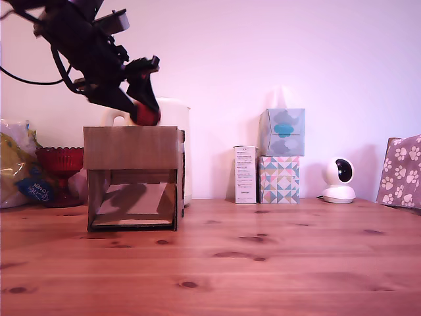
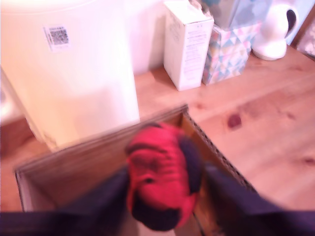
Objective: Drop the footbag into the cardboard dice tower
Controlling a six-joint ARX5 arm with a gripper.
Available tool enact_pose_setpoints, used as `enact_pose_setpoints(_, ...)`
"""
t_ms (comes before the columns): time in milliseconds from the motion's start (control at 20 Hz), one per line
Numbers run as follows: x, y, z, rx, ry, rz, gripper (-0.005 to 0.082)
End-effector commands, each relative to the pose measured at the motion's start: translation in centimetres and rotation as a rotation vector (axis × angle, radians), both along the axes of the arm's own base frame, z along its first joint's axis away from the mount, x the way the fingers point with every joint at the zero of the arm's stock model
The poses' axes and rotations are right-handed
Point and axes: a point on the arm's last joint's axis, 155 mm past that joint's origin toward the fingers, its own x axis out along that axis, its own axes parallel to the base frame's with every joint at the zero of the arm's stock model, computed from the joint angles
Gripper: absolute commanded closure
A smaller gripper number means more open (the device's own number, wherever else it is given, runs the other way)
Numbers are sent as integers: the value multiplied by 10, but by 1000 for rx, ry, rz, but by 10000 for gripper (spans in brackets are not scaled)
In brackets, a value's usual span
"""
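Note:
The red and black footbag (image 1: 146, 114) (image 2: 160, 174) is between my gripper's fingers just above the open top of the cardboard dice tower (image 1: 133, 176) (image 2: 74, 167). My gripper (image 1: 143, 108) (image 2: 162, 189) is opening around it, coming down at a slant from the exterior view's upper left. The tower is a brown corrugated box on the wooden table, its front opening showing a sloped ramp inside. In the wrist view the footbag hangs over the box's open top near its far wall.
A white cylindrical container (image 1: 174, 148) (image 2: 74, 69) stands right behind the tower. A red glass bowl (image 1: 60, 172) and bags sit at the exterior view's left. A white carton (image 1: 245, 174), stacked tissue boxes (image 1: 281, 155) and a white camera (image 1: 339, 180) stand to the right.

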Motion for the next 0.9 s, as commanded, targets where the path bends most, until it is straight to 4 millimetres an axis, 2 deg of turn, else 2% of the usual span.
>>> enact_pose_setpoints(0, -9, 0, 25, -9, -37, -12, 10)
enact_pose_setpoints(150, -30, 6, 48, -8, -38, -14, 30)
enact_pose_setpoints(200, -38, 9, 56, -8, -38, -14, 78)
enact_pose_setpoints(250, -45, 11, 61, -7, -33, -14, 172)
enact_pose_setpoints(300, -52, 14, 64, -5, -27, -13, 342)
enact_pose_setpoints(400, -65, 14, 67, 1, -26, -41, 787)
enact_pose_setpoints(450, -70, 14, 67, 1, -29, -52, 766)
enact_pose_setpoints(500, -74, 16, 65, 2, -33, -52, 789)
enact_pose_setpoints(700, -96, 22, 60, -47, -167, -57, 793)
enact_pose_setpoints(850, -120, 25, 39, -87, -249, -82, 793)
